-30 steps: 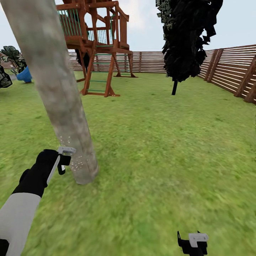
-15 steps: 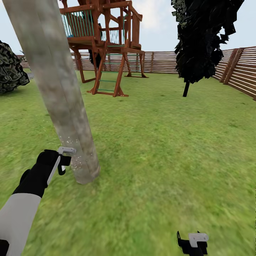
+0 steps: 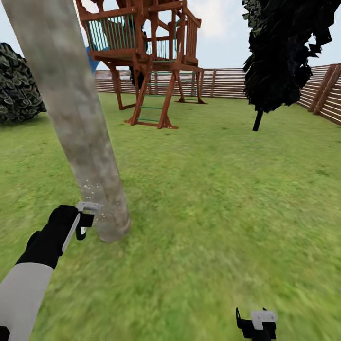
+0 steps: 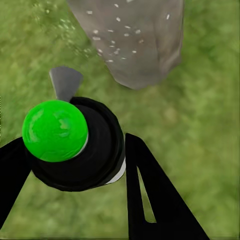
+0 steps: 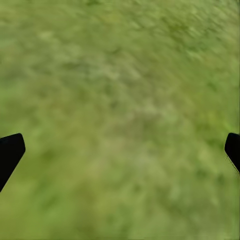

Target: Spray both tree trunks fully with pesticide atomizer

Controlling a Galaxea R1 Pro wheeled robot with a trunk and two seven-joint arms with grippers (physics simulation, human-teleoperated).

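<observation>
The pesticide atomizer point(image 4: 70, 140) is grasped in the left tool point(image 3: 85, 219), nozzle aimed at the tree trunk point(image 3: 80, 123) just beside it, where white pesticide point(image 3: 90, 185) specks are seen low down. The right tool point(image 5: 120, 150) hangs released over the grass. Spraying is judged under way; higher bark should be covered next.

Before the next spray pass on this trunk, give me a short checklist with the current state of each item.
1. Atomizer held between the left gripper fingers: ok.
2. Nozzle aimed at the tree trunk: ok, it sits close beside the trunk's base.
3. Pesticide landing on the bark: ok, white specks show on the lower trunk.
4. Trunk fully covered: not ok, specks show only near the base in the head view; higher bark looks bare.
5. Right gripper out of the way: ok, open and empty over the lawn.
6. Second tree's coverage: cannot tell.
</observation>
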